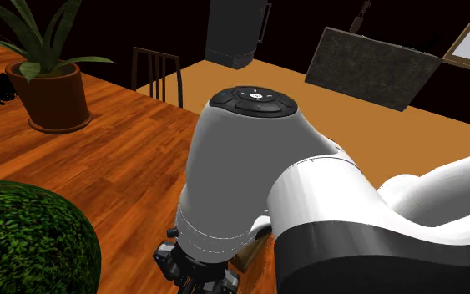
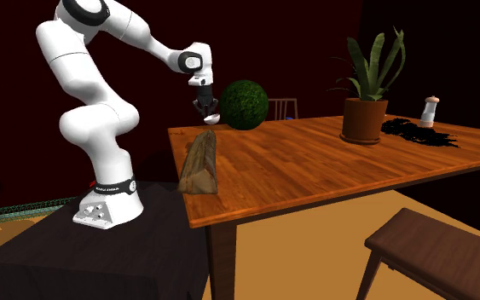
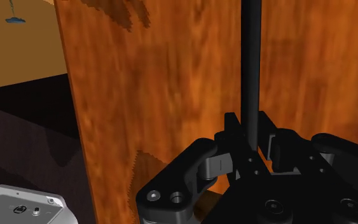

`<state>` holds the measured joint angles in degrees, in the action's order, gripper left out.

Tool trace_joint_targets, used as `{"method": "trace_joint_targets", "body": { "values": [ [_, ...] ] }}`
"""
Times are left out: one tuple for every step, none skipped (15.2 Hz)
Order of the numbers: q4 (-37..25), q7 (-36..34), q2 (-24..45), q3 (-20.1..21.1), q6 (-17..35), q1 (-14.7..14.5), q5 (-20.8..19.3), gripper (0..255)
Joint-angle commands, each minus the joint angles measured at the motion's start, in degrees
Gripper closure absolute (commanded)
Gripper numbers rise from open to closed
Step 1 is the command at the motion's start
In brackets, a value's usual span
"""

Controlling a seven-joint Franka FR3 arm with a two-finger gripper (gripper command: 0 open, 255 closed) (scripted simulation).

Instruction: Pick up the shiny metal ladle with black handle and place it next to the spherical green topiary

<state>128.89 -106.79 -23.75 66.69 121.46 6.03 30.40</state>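
The gripper (image 3: 254,137) has its fingers (image 3: 230,130) closed in tight, pinching the ladle (image 3: 252,57) by its thin black handle. The ladle hangs over the table (image 2: 315,166), near the round green topiary (image 2: 245,104). Toward the second exterior view's right, a brown pot (image 2: 364,121) holds a spiky plant (image 2: 374,55).

White arm (image 2: 100,128) arched in the second exterior view's upper left, wrist pointing straight down, claw (image 2: 205,111) clamped on the ladle (image 3: 252,63) by its thin black handle.
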Motion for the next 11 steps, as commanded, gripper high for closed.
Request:
{"method": "trace_joint_targets", "body": {
  "values": [
    [1.0,0.0,0.7,1.3,1.8,0.6,0.0,255],
    [1.5,-0.1,1.1,2.0,2.7,1.0,0.0,255],
    [1.9,-0.1,1.5,2.7,3.5,1.4,-0.1,255],
    [2.3,-0.2,2.0,3.5,4.4,1.8,-0.2,255],
    [2.8,-0.3,2.4,4.3,5.3,2.3,-0.3,255],
    [3.2,-0.4,2.9,5.1,6.3,2.9,-0.4,255],
    [3.6,-0.5,3.5,6.0,7.2,3.5,-0.6,255],
    [3.9,-0.6,4.0,7.0,8.1,4.1,-0.8,255],
    [4.3,-0.8,4.6,8.0,9.1,4.9,-1.0,255],
    [4.7,-0.9,5.2,9.1,10.0,5.7,-1.2,255],
    [5.1,-1.1,5.8,10.3,11.0,6.6,-1.5,255]
  ]
}}
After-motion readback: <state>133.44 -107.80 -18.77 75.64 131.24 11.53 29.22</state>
